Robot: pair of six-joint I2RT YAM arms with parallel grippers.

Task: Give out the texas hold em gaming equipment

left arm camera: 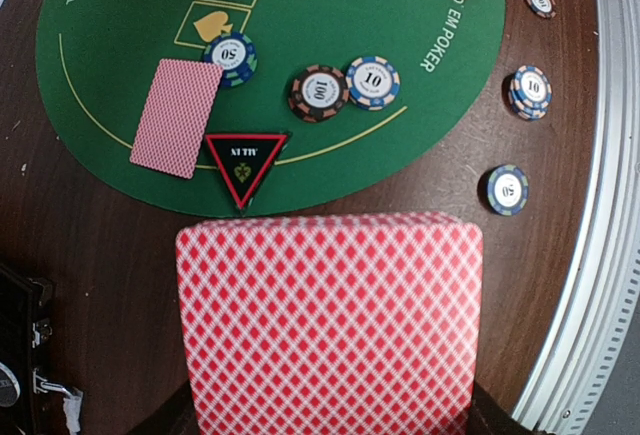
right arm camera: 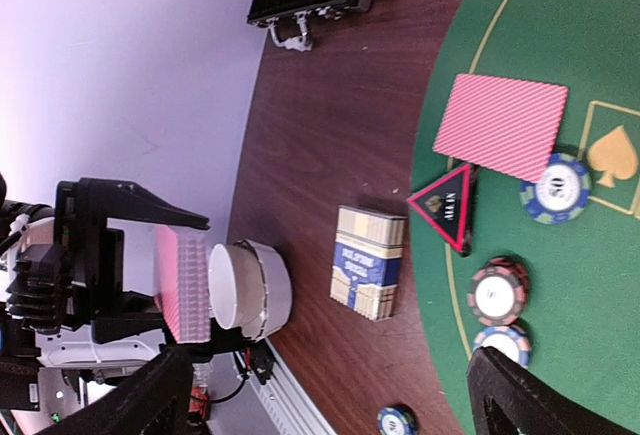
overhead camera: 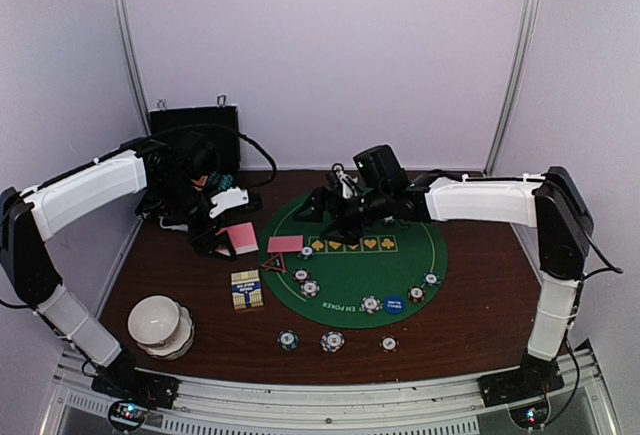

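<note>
Pink-backed playing cards [left arm camera: 325,325], a sheaf rather than one, are clamped in the left fingers [right arm camera: 140,205] above the dark counter [overhead camera: 470,305], just off the left rim of the green felt mat [overhead camera: 400,265]. The sheaf's patterned back faces the left wrist camera and its free edge points at the felt. The fingers grip the opposite end, so how the sheaf's long axis runs cannot be told. Directly ahead of that free edge lies the red-black triangle marker [left arm camera: 245,163], on the mat's rim. Beyond it and slightly to the left in the same view, a single card [left arm camera: 177,117] rests face down on the felt, one corner touching a teal poker chip [left arm camera: 230,58].

The right fingers [right arm camera: 540,400] stand wide apart and empty over the mat's far side, near the printed suit boxes. The left arm is therefore the nearer, and the only one loaded. The next deal looks like a reach by the right fingers to the held sheaf for a card.
</note>
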